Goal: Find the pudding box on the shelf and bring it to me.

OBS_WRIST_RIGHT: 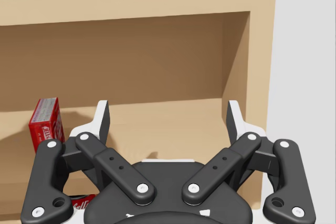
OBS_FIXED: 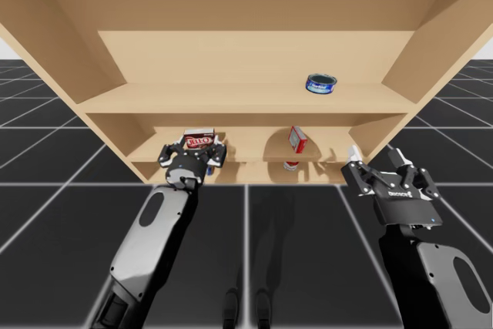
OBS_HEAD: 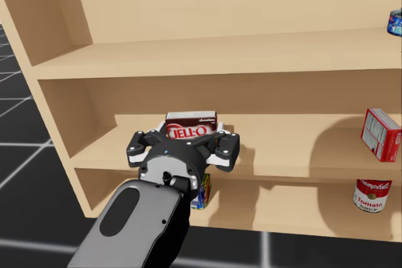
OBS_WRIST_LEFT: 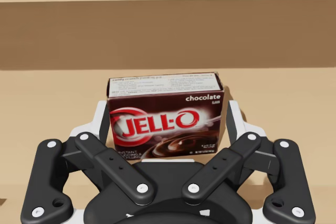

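One pudding box [OBS_WRIST_LEFT: 165, 119], dark brown with a red oval on its front, stood upright on the middle board of the shelf [OBS_FIXED: 231, 98], in that board's left part and near its front edge. Its printed front faced outward from the shelf.

The left gripper [OBS_WRIST_LEFT: 167, 114] was at the front edge of the shelf's middle board, with one finger at each side of the pudding box. The fingers were spread wide, to the same width as the right gripper's. Each finger lay just beside a side face of the box, and contact could not be confirmed.

A small can [OBS_HEAD: 202, 192] stood on the shelf's bottom board, mostly hidden behind the left gripper.

A red box [OBS_HEAD: 381, 134] stood tilted on the shelf's middle board, in its right part. A red and white soup can [OBS_HEAD: 372, 195] stood upright on the shelf's bottom board, in its right part. A flat blue can [OBS_FIXED: 321, 83] rested on the shelf's upper board, also in its right part.

The right gripper [OBS_WRIST_RIGHT: 167, 119] hung in front of the shelf's right end, outside the boards. Its fingers were spread wide with nothing between them.
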You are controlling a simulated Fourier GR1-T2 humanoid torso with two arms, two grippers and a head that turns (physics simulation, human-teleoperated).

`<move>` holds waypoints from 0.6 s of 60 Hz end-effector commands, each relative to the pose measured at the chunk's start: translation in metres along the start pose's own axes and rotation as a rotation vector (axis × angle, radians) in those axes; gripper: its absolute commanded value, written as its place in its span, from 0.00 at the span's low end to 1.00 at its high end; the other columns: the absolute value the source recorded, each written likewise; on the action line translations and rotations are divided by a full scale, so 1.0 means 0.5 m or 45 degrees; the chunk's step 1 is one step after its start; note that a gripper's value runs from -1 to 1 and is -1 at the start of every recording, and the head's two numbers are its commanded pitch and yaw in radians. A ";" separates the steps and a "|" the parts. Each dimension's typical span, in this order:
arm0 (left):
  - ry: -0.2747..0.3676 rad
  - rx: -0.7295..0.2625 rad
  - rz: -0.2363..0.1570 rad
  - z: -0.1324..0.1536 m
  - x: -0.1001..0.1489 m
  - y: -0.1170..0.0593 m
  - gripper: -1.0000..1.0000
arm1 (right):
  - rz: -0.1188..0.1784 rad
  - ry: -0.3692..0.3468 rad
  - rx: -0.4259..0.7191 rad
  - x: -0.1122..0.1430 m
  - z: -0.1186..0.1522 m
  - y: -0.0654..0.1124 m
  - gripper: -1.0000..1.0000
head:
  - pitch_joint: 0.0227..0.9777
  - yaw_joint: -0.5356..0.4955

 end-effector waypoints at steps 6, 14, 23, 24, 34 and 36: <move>0.005 0.040 -0.005 -0.032 0.007 -0.002 0.00 | -0.001 0.000 -0.002 0.000 -0.001 -0.003 0.00 | 0.53 0.72; 0.028 0.048 -0.004 -0.048 0.002 -0.004 0.00 | -0.001 0.001 -0.002 0.000 -0.001 -0.004 0.00 | 0.53 0.72; 0.047 0.053 0.011 -0.065 0.000 -0.008 0.00 | -0.001 0.001 -0.001 0.000 -0.002 -0.005 0.00 | 0.53 0.72; 0.048 0.052 0.012 -0.066 -0.001 -0.008 0.00 | -0.001 0.001 -0.002 0.000 -0.002 -0.005 0.00 | 0.53 0.72; 0.048 0.040 0.023 -0.069 -0.006 -0.008 0.86 | -0.001 0.002 -0.001 0.000 -0.002 -0.006 0.00 | 0.53 0.71; 0.048 0.038 0.024 -0.068 -0.006 -0.009 0.92 | 0.000 0.002 -0.001 0.000 -0.002 -0.006 0.00 | 0.53 0.71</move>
